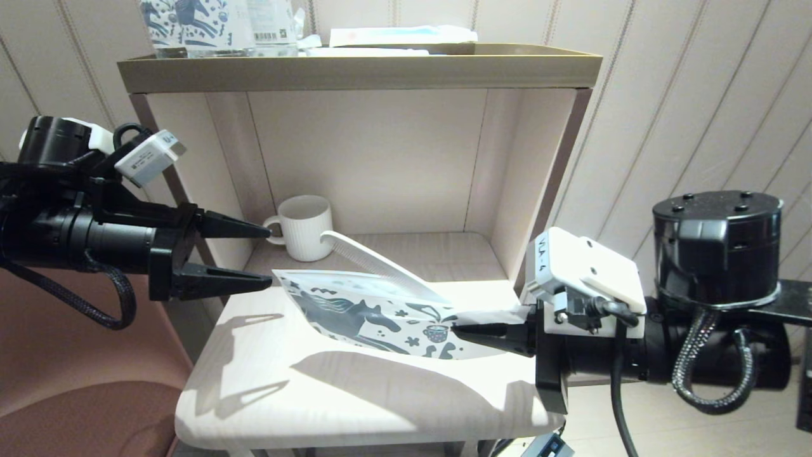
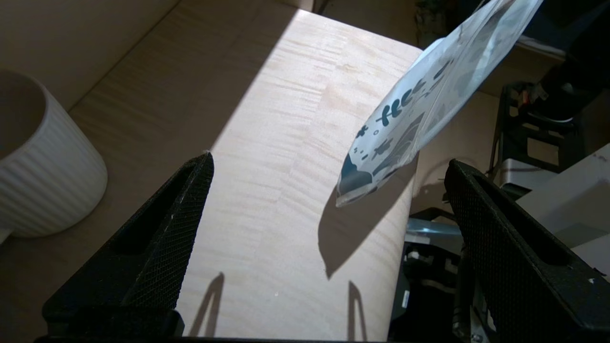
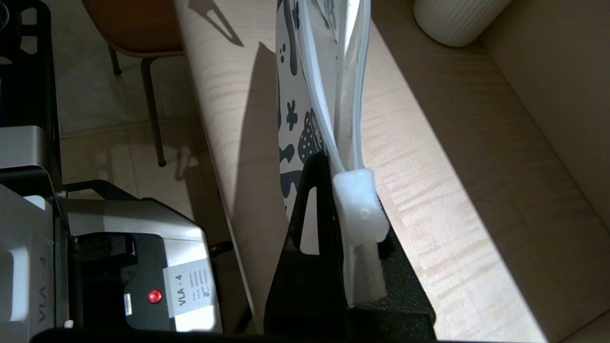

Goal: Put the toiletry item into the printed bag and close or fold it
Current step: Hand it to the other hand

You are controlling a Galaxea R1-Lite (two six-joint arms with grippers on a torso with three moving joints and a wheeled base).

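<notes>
The printed bag (image 1: 368, 317) hangs tilted above the lower shelf board (image 1: 285, 387), horse print facing me. My right gripper (image 1: 460, 331) is shut on its right end, beside the white slider tab (image 3: 357, 205). The toiletry item (image 1: 374, 257), a slim off-white strip, sticks out of the bag's upper edge, its rounded end pointing toward the white mug (image 1: 307, 227). My left gripper (image 1: 269, 255) is open at the bag's left corner without touching it. In the left wrist view the bag (image 2: 410, 109) hangs ahead of the spread left gripper (image 2: 330, 159), nearer one finger.
The ribbed mug (image 2: 43, 171) stands at the back left of the shelf niche, close to the left gripper's upper finger. The niche's side walls stand behind and between both arms. On the top shelf stand horse-printed packs (image 1: 216, 22). A brown seat (image 1: 76, 393) sits lower left.
</notes>
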